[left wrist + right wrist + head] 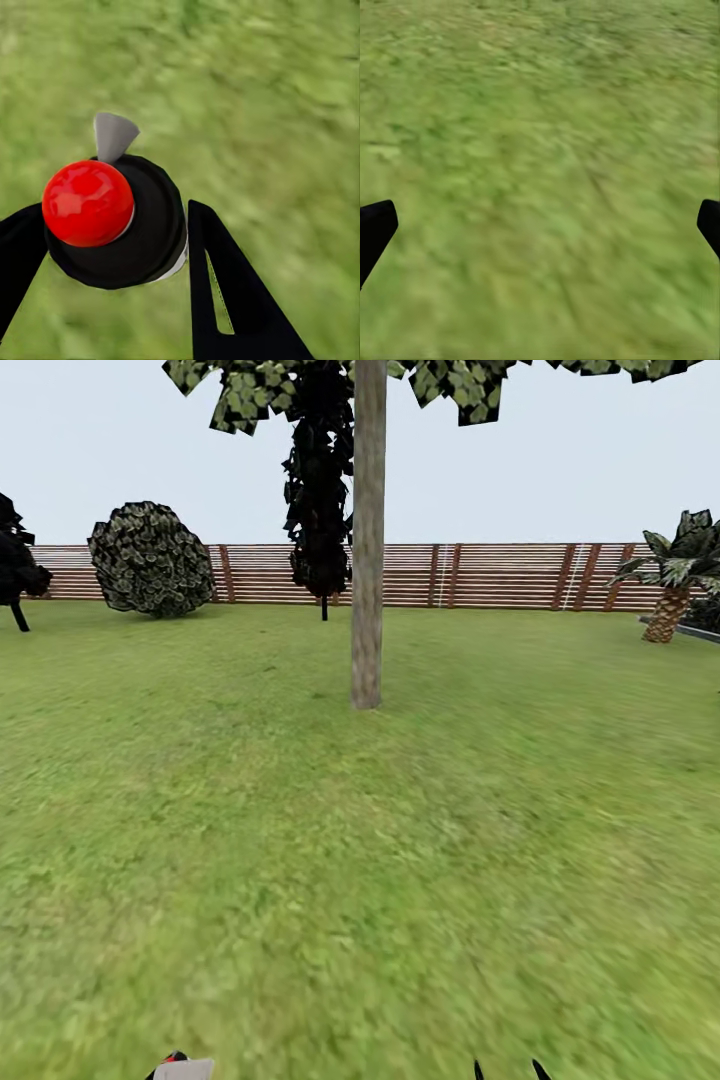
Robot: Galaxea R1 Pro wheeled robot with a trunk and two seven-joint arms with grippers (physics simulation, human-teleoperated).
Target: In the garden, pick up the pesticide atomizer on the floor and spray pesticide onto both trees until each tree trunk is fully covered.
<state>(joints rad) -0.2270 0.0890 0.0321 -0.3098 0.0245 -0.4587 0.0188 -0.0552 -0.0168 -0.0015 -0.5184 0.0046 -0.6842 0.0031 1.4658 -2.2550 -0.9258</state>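
No writing or label can be read on anything here. On the lawn [300, 840], going left to right along the far fence [500, 575]: a near-black tree [18, 565] at the left edge, a round mottled bush [150, 560], a narrow dark cypress [320, 490] just before the fence, and a short palm [672, 575] at the right edge.

The trunk [367, 540] of a tall tree stands on the lawn well in front of the fence, about midway across the view, upright, pale grey-tan and slightly flared at its base. Its blocky green crown [450, 380] runs out of the top of the head view.

At the near edge of the head view, left of centre, a bit of red and grey shows: the top of the atomizer [180, 1068]. In the left wrist view the atomizer [120, 221] is a dark round bottle with a red ball top and a grey nozzle. The left gripper [112, 255] is clenched on it, a black finger touching each side, over blurred grass.

The right gripper [540, 225] hangs above bare grass, its fingers [375, 229] spread wide and released; its two dark tips [510, 1072] peek up at the near edge of the head view.
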